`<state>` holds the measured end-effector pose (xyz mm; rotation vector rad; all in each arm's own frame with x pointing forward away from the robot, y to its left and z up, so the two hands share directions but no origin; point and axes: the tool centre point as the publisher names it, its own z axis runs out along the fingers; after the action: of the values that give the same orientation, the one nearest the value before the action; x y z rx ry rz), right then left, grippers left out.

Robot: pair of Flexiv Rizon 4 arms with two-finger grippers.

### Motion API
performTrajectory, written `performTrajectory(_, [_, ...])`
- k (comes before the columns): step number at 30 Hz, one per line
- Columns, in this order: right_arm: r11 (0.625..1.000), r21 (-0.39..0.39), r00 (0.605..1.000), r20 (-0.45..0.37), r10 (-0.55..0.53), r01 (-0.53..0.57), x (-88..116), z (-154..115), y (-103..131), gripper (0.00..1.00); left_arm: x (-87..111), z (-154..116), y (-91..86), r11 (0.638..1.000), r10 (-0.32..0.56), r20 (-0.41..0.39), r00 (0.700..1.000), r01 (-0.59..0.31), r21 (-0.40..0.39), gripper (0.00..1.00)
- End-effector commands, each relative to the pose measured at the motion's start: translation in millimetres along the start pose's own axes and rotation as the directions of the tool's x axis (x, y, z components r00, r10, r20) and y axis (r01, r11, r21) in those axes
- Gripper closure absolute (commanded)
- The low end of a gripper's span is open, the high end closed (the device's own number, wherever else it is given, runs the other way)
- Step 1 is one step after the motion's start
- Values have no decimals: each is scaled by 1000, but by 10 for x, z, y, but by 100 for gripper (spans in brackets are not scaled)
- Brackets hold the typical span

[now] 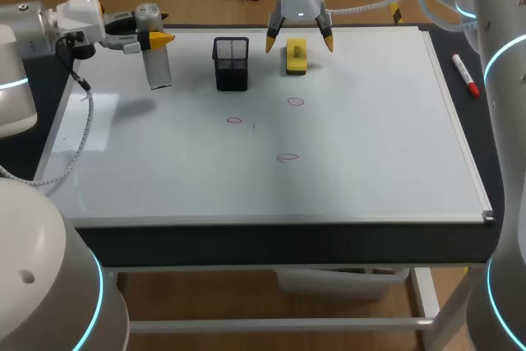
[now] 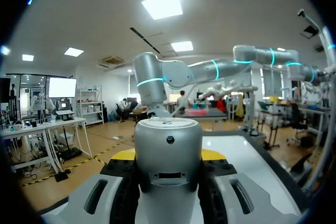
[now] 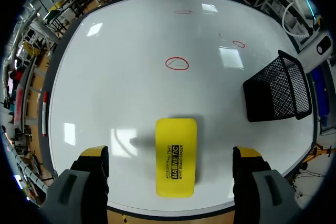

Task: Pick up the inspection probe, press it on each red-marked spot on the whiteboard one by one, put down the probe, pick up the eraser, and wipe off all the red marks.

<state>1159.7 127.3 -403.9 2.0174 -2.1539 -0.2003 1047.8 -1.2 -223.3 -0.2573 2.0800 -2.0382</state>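
Left wrist view, probe (image 2: 168,153) partly masking left jaws

A black mesh cup (image 1: 231,62) stands upright, and a red marker (image 1: 465,74) lies well apart on the dark table (image 1: 246,242).

You'll find the whiteboard (image 1: 370,137) smooth and glossy, mirroring the ceiling lights in bright patches. Its thin pale frame (image 1: 271,219) looks like brushed metal. The counter (image 1: 246,244) edge below it is dark and matt. The eraser (image 3: 176,156) has a smooth yellow plastic shell with a soft sheen. The pen holder (image 1: 231,62) is matt black wire mesh. The probe (image 2: 168,150) wears a silver-grey satin casing; you can't tell whether that is metal or painted plastic. The right gripper (image 3: 170,153) has matt yellow tips on grey plastic fingers.
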Motion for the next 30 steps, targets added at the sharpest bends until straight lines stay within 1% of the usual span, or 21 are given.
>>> performTrajectory(1, [994, -112, 1000, 7, -4, 5, -20, 67, -107, 0, 4, -1, -8, 1000, 1, 1, 1000, -1, 0, 100])
performTrajectory(20, [992, -126, 1000, 23, -8, 11, -82, 177, -143, 0, 4, -1, -8, 1000, 1, 1, 1000, -1, 0, 100])
performTrajectory(21, [992, -127, 1000, 23, -8, 11, -82, 178, -143, 12, 4, -1, -8, 1000, 1, 1, 1000, -1, 0, 100])
performTrajectory(22, [992, -128, 1000, 24, -8, 11, -81, 184, -146, 17, 4, -1, -8, 1000, 1, 1, 1000, -1, 0, 100])
performTrajectory(23, [992, -129, 1000, 24, -7, 10, -80, 189, -150, 41, 4, -1, -8, 1000, 1, 1, 1000, -1, 0, 100])
performTrajectory(25, [992, -130, 999, 34, 2, 3, -78, 191, -153, 56, 4, -1, -8, 1000, 1, 1, 1000, -1, 0, 100])
performTrajectory(27, [991, -130, 999, 42, 1, 5, -73, 178, -152, 68, 4, -1, -8, 1000, 1, 1, 1000, -1, 0, 100])
performTrajectory(28, [991, -130, 999, 42, 0, 5, -73, 176, -151, 76, 4, -1, -8, 1000, 1, 1, 1000, -1, 0, 100])
performTrajectory(29, [991, -130, 999, 41, 0, 5, -73, 176, -151, 92, 4, -1, -8, 1000, 1, 1, 1000, -1, 0, 100])
performTrajectory(30, [991, -130, 999, 41, 1, 4, -72, 175, -151, 100, 4, -1, -8, 1000, 1, 1, 1000, -1, 0, 100])
